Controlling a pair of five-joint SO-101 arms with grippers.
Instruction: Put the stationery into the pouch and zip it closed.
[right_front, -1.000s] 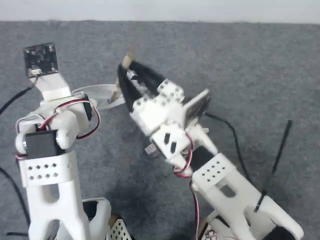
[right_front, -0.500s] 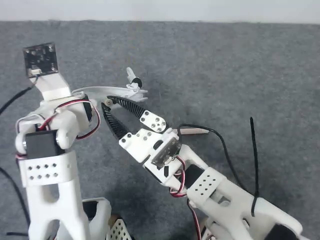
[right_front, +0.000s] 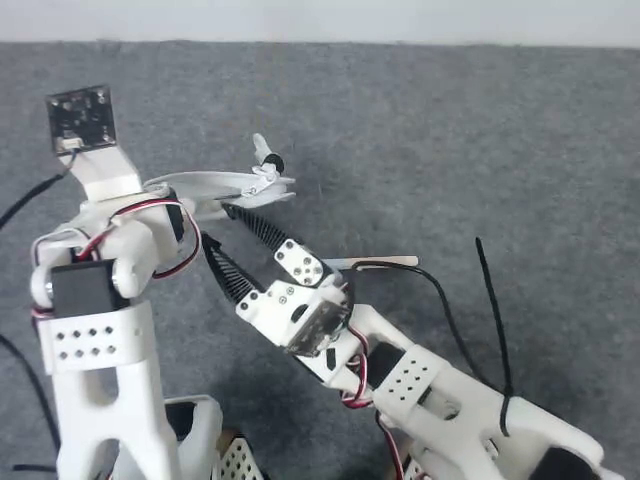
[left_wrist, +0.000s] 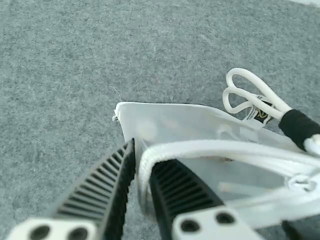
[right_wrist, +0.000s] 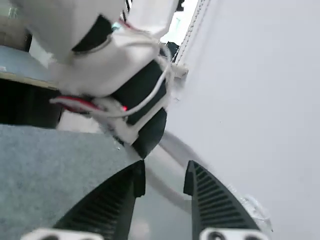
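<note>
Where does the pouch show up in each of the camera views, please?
High view: pouch edge-on, upper left of centre.
Left wrist view: pouch from centre to right edge, pinched in the left claw.
Right wrist view: a pale band past the right claw may be its edge; cannot tell.
Shared landmark: the white cord loop at the pouch's end, in the high and left wrist views.

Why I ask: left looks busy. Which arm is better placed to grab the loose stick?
Probably right: the right end effector is open near the stick; the left end effector is shut on the pouch.
</note>
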